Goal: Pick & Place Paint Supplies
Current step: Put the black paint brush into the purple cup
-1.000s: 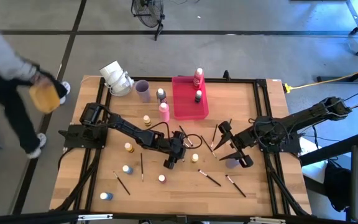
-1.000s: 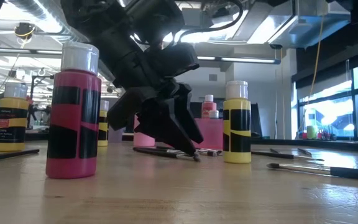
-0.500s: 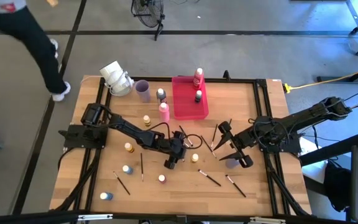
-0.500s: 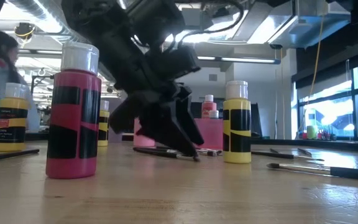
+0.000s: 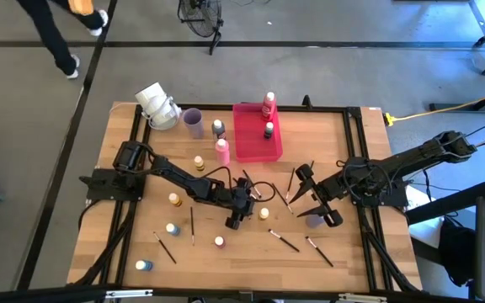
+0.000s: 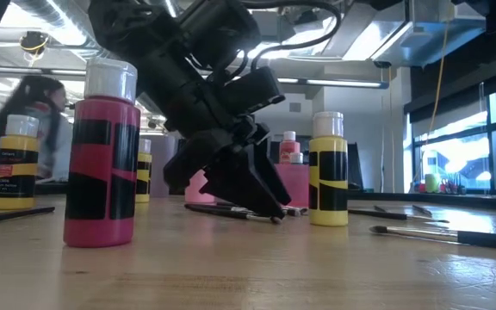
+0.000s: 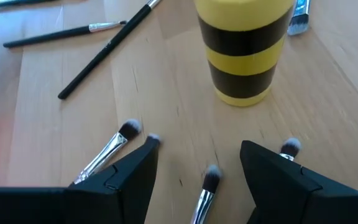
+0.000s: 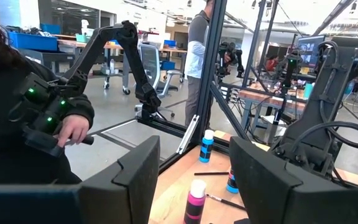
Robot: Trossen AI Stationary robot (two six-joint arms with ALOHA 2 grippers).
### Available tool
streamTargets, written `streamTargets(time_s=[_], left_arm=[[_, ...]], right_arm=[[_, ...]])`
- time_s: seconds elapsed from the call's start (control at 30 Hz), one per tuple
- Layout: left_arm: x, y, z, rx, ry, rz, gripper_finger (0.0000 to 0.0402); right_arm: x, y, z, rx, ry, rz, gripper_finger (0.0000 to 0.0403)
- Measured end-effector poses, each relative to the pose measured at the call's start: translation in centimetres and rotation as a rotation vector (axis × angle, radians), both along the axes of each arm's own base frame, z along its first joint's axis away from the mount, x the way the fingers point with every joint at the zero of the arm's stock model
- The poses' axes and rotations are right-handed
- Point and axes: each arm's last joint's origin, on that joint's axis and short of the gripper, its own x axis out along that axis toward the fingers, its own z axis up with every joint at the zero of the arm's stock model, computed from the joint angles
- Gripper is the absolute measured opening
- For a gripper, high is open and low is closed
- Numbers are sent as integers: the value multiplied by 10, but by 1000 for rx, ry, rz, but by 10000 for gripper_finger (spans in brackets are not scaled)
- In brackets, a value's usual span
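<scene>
Paint bottles and thin dark brushes lie scattered over the wooden table. My left gripper (image 5: pixel 236 220) (image 6: pixel 269 207) is low over the table's middle, slanting down and open. In the left wrist view its fingers (image 7: pixel 197 155) stand on either side of a brush's pale tip (image 7: pixel 211 177). Two more brush tips (image 7: pixel 129 129) (image 7: pixel 289 147) lie just outside the fingers. A yellow bottle (image 7: pixel 244 50) (image 5: pixel 263 214) stands upright just beyond. My right gripper (image 5: pixel 310 198) (image 8: pixel 194 168) hangs open and level above the table's right half, holding nothing.
A pink-red tray (image 5: pixel 257 139) with two bottles sits at the far middle, with a lilac cup (image 5: pixel 193 122) and a pink bottle (image 5: pixel 222 151) to its left. A pink bottle (image 6: pixel 102 155) stands near the front. More brushes (image 5: pixel 285 242) (image 5: pixel 192 225) lie toward the near edge.
A person on the floor beyond the table's far left corner has walked farther away. My left gripper has moved down slightly; the right has not visibly moved, and neither has opened or shut.
</scene>
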Motion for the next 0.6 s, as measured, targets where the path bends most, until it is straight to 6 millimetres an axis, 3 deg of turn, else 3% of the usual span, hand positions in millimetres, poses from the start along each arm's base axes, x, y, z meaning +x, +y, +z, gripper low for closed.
streamTargets(time_s=[0.6], left_arm=[[-4, 0, -4, -78, 51, 45, 227]], right_arm=[[0, 0, 0, 2, 2, -2, 197]])
